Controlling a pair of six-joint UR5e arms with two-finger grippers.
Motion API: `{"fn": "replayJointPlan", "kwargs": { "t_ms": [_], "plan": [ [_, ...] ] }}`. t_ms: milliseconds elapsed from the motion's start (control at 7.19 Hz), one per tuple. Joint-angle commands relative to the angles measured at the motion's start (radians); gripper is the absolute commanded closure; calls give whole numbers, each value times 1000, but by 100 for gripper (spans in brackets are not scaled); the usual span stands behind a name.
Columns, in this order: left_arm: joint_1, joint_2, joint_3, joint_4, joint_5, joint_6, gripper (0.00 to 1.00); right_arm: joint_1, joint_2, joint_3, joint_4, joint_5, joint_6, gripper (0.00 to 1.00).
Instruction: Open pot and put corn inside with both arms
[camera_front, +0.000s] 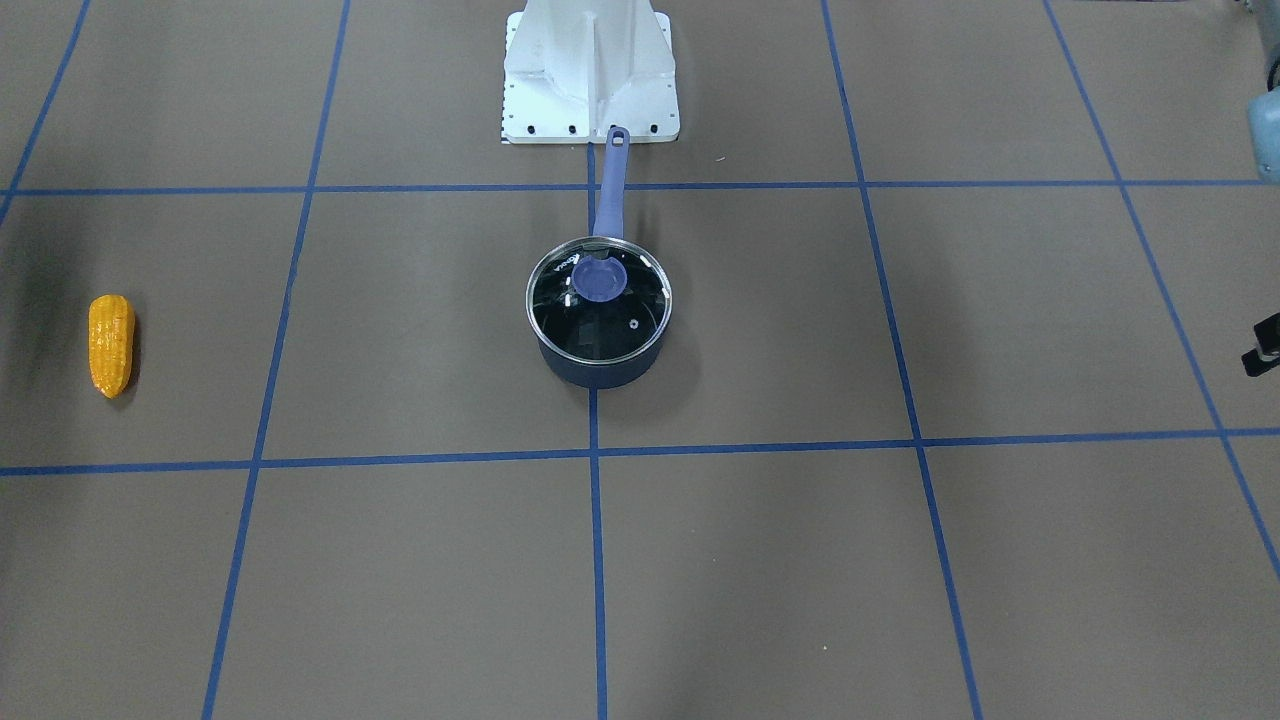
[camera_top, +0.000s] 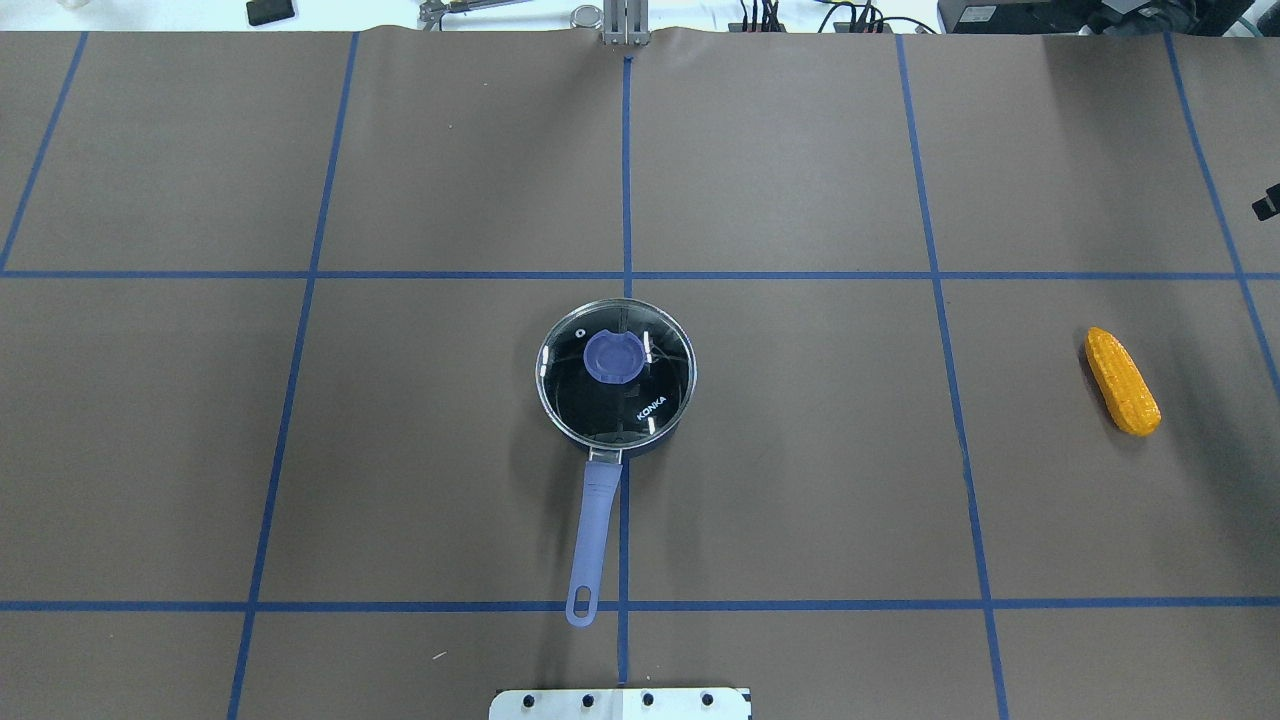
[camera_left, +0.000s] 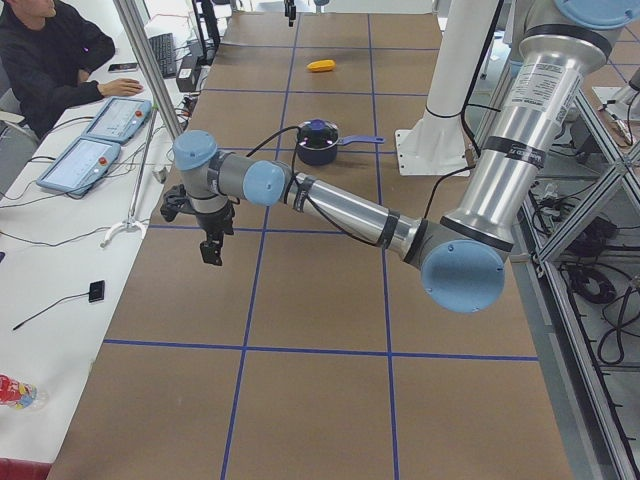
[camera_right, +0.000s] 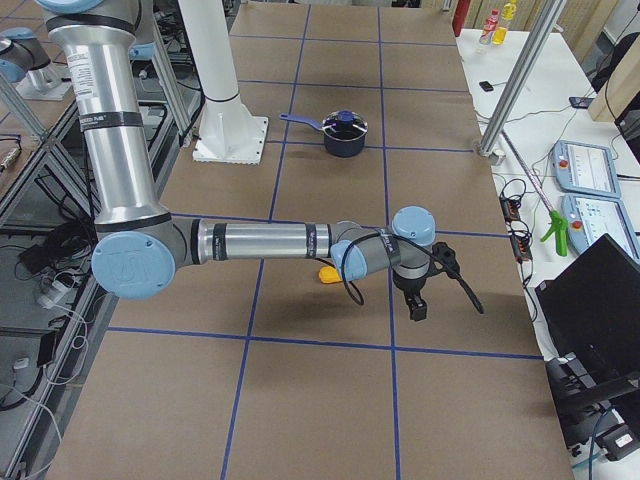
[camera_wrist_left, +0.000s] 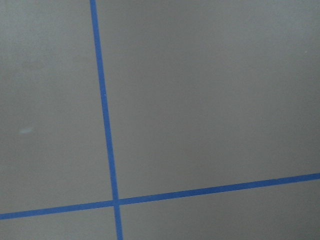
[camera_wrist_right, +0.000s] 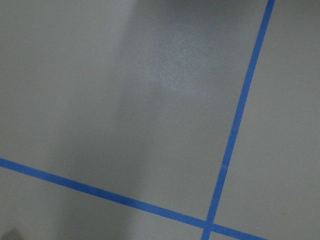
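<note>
Pot: mid-table, upright, standing on one of the blue tape lines. Its long purple handle points straight back at the white robot base, and the handle's tip is just short of the base plate. The glass lid sits flat on the rim with a purple knob at its centre, so the pot is closed.

Corn: lying flat on the brown table, far out on the robot's right, well apart from the pot with a tape line between them. From the right-end camera the right arm's wrist covers part of the cob.

Right gripper: hangs above the table near the corn, beyond it toward the table's far edge, fingers pointing down. Cannot tell how the jaws stand.

Left gripper: out toward the opposite end of the table, well apart from the pot, also pointing down. State cannot be told either.

Both wrist cameras show only bare brown surface and tape.

Off the table: a seated operator with two tablets at a side bench.
</note>
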Motion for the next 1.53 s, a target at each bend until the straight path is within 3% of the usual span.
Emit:
{"fn": "replayJointPlan", "kwargs": {
  "t_ms": [0, 278, 695, 1391],
  "plan": [
    [121, -39, -104, 20, 1, -254, 1, -23, -6, 5, -3, 18, 8, 0],
    [207, -102, -138, 23, 1, -443, 1, -39, -27, 25, 3, 79, 93, 0],
    [347, -214, -150, 27, 11, -701, 0, -124, -136, 200, 2, 81, 190, 0],
    [567, -411, -156, 72, 104, -1031, 0, -231, -181, 268, 9, 66, 361, 0]
  ]
}}
